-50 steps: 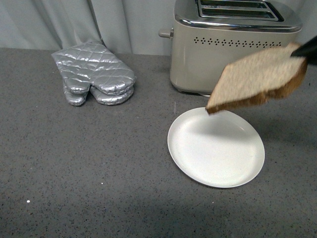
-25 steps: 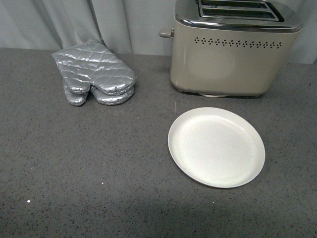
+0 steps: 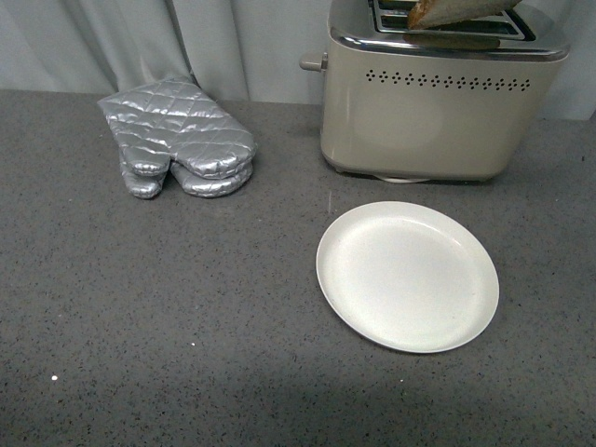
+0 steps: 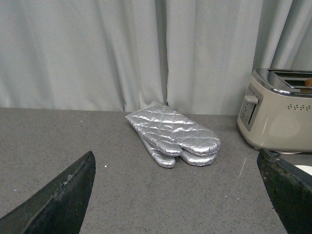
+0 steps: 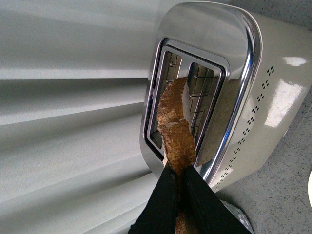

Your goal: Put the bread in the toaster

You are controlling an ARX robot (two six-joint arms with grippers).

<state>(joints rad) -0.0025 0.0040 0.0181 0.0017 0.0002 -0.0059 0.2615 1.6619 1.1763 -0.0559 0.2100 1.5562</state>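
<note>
The right gripper (image 5: pixel 178 171) pinches the bread (image 5: pixel 174 127) edge-on above the toaster (image 5: pixel 246 92), at one o'clock on the counter. The bread's long axis runs along the slots. The left gripper (image 4: pixel 175 163) hangs with its jaws wide apart.

Bread (image 3: pixel 456 11): a second ago it hung in front of the toaster (image 3: pixel 428 121), over the plate (image 3: pixel 372 307). Now it is up over the toaster's slots.
Right hand (image 5: pixel 179 192): its tip has left the front view's right edge. It pinches the bread above the toaster.
</note>
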